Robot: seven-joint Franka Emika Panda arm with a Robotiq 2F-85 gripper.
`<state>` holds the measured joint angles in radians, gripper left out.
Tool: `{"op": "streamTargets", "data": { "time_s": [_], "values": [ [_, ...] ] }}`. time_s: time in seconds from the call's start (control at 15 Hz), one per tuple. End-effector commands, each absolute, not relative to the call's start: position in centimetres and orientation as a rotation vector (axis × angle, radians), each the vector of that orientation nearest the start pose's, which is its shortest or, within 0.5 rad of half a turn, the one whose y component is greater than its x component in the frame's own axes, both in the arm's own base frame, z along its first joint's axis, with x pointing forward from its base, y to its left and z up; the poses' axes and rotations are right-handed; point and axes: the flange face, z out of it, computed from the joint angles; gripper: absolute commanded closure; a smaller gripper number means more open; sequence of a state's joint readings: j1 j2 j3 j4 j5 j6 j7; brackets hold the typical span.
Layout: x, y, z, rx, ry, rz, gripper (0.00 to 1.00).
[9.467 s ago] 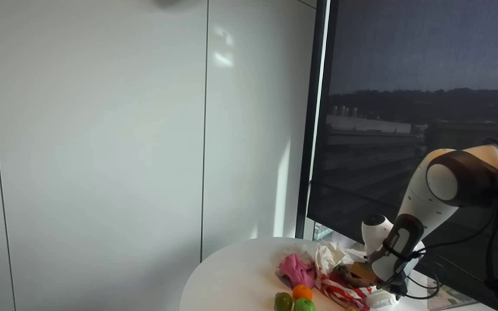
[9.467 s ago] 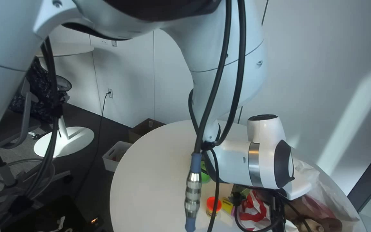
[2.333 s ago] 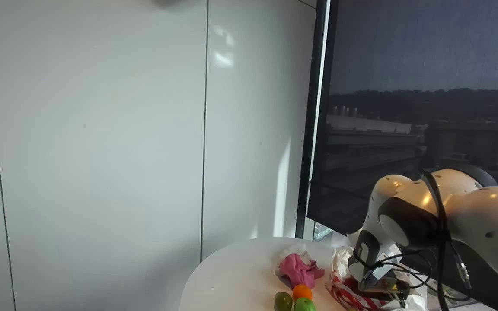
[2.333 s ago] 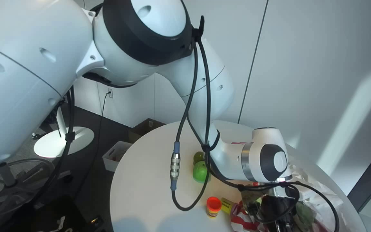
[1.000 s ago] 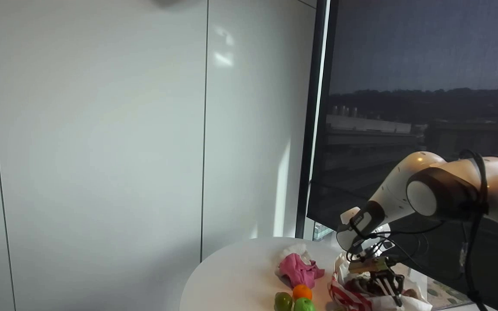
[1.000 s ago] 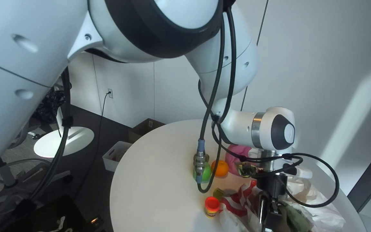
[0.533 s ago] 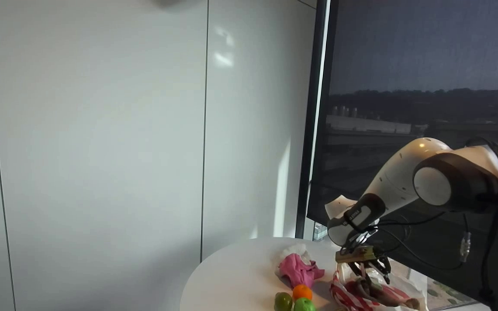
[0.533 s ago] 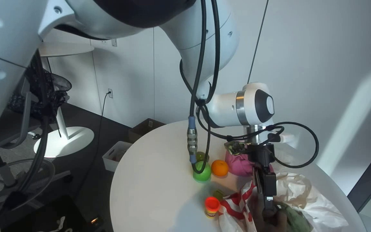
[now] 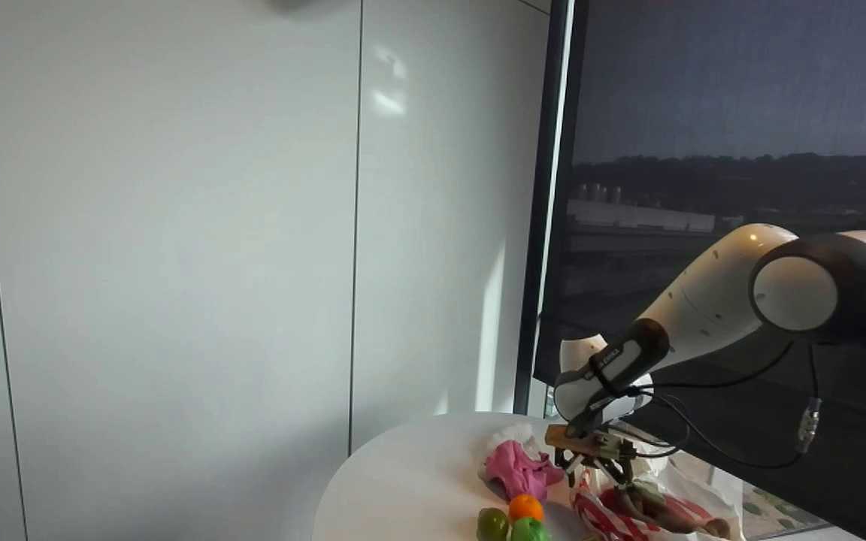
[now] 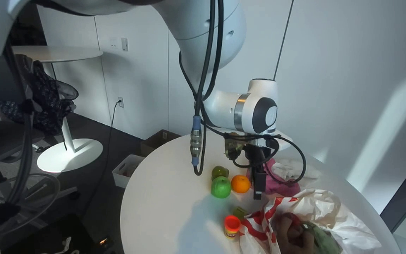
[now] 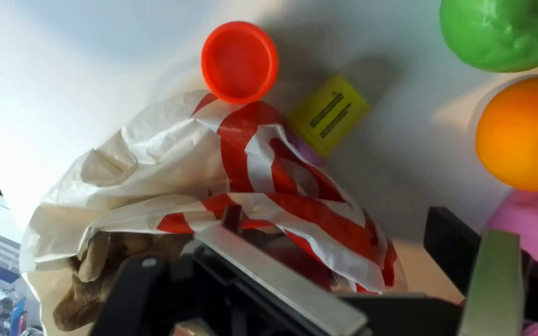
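The white table point(image 10: 160, 197) holds a striped bag point(image 11: 236, 163) the pincer point(image 11: 343, 238) partly hides.

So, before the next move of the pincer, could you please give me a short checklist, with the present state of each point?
1. Pincer open: ok, its fingers stand apart.
2. Pincer without load: ok, nothing shows between the fingers.
3. Pincer not touching the striped bag: cannot tell, they overlap in the wrist view.
4. Bag open: ok, something brown shows inside.
5. Yellow tub upright: not ok, it lies on its side.
6. Red-lidded tub upright: ok, it stands on the table.
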<state>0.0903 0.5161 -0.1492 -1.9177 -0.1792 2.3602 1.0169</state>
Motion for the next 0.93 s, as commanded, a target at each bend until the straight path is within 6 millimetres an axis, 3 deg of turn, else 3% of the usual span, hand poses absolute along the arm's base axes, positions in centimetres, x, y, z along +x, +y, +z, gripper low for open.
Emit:
{"op": "streamTargets", "data": {
  "time_s": [0.0,0.47,0.87],
  "values": [
    [61.0,-1.5,21.1,-2.839,1.392,-0.027,0.01],
    [60.3,3.5,17.5,-2.655,1.079,0.030,0.00],
    [59.8,4.0,13.5,-2.687,0.982,0.098,0.00]
  ]
}}
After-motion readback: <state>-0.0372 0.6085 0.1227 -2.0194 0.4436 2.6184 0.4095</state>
